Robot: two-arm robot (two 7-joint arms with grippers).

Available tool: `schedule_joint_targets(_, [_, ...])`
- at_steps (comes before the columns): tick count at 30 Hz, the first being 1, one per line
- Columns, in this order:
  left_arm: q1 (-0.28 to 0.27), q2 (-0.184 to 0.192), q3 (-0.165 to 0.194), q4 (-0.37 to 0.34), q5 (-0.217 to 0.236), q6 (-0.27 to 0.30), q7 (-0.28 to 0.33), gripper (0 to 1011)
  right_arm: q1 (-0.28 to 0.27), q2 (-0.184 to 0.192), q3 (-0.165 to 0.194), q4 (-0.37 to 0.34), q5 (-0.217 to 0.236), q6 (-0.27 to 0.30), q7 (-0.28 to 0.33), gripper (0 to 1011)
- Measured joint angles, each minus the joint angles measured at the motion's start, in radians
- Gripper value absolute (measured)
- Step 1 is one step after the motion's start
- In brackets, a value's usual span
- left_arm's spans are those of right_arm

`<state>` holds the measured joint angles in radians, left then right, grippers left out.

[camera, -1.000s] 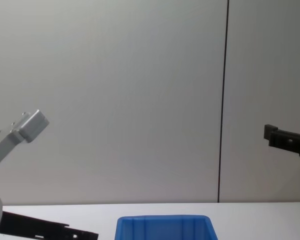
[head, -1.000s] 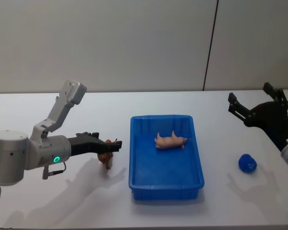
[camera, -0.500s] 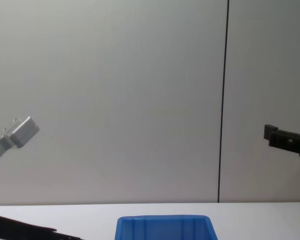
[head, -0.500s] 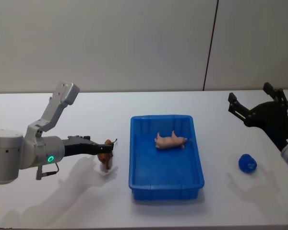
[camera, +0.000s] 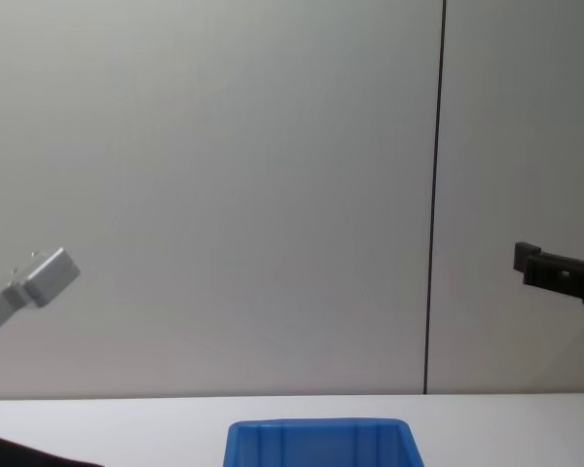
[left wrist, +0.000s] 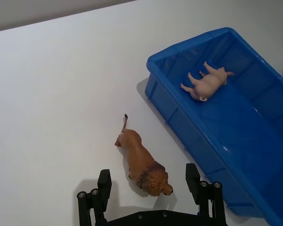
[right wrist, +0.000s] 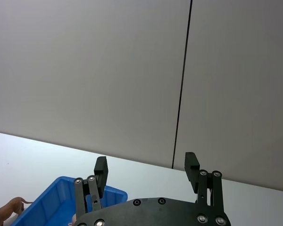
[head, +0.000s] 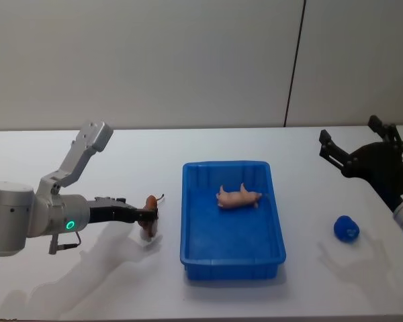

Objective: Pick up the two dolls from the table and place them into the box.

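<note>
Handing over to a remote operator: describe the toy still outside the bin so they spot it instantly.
Find the blue bin on the white table; just off its left wall is a small toy lion, between the open fingers of the left gripper. It is tan-brown with a darker mane, unlike the pale pink pig inside the bin.

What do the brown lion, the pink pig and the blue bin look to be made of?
The brown lion is probably moulded plastic or rubber with a matte finish, going by its sculpted mane and painted dark shading. The pink pig is likely vinyl or rubber, smooth and evenly coloured. The blue bin looks like rigid moulded plastic, fairly glossy, with light glinting along its thick rounded rim.
</note>
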<state>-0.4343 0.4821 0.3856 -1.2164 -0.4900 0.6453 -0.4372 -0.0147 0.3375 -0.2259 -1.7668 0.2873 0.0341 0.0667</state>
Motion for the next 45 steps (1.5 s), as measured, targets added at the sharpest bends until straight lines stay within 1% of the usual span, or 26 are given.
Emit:
schedule_joint_targets(10, [-0.019, -0.009, 0.007, 0.052, 0.022, 0.007, -0.028, 1001, 0.0, 0.0, 0.0, 0.0, 0.0, 0.0, 0.0, 1001])
schedule_joint_targets(21, [-0.041, -0.023, 0.014, 0.094, 0.034, 0.003, -0.045, 1001, 0.0, 0.0, 0.0, 0.0, 0.0, 0.0, 0.0, 1001])
schedule_joint_targets(36, [-0.066, -0.039, 0.019, 0.127, 0.039, -0.004, -0.057, 1001, 0.0, 0.0, 0.0, 0.0, 0.0, 0.0, 0.0, 1001])
schedule_joint_targets(45, [-0.083, -0.049, 0.026, 0.152, 0.05, -0.002, -0.075, 1001, 0.0, 0.0, 0.0, 0.0, 0.0, 0.0, 0.0, 1001])
